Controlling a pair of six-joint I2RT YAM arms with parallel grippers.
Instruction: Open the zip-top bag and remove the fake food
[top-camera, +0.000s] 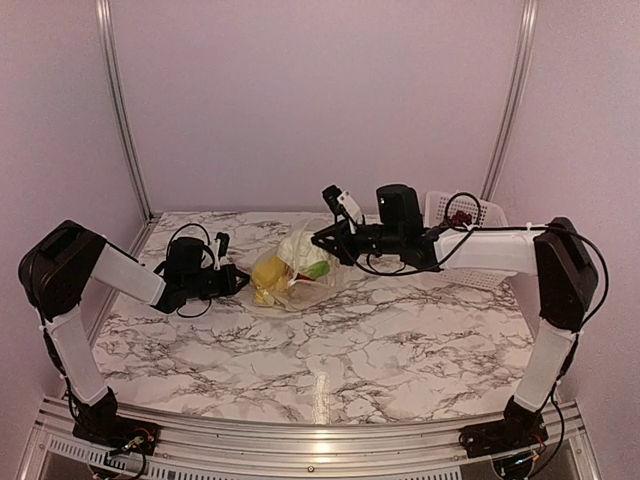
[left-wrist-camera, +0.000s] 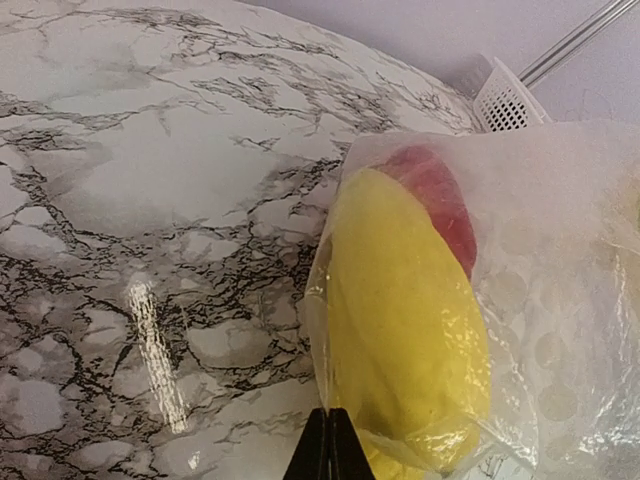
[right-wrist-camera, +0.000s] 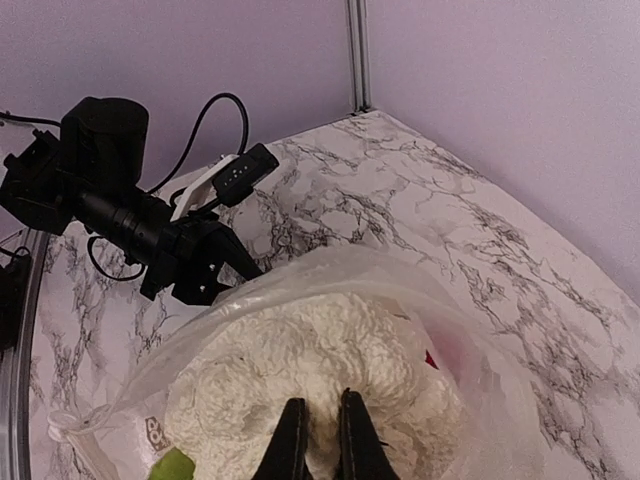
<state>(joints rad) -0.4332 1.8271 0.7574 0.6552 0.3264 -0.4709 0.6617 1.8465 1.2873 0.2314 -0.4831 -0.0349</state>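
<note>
The clear zip-top bag lies mid-table, bulging with fake food. In it I see a cream-white lumpy piece, a yellow piece, a red piece and a greenish piece. My left gripper is shut, pinching the bag's near edge beside the yellow piece. It sits at the bag's left side in the top view. My right gripper is closed on the white lumpy piece, at the bag's far right side.
A white lattice basket stands at the back right behind the right arm, with a small dark piece in it. It also shows in the left wrist view. The left arm reaches the bag's far side in the right wrist view.
</note>
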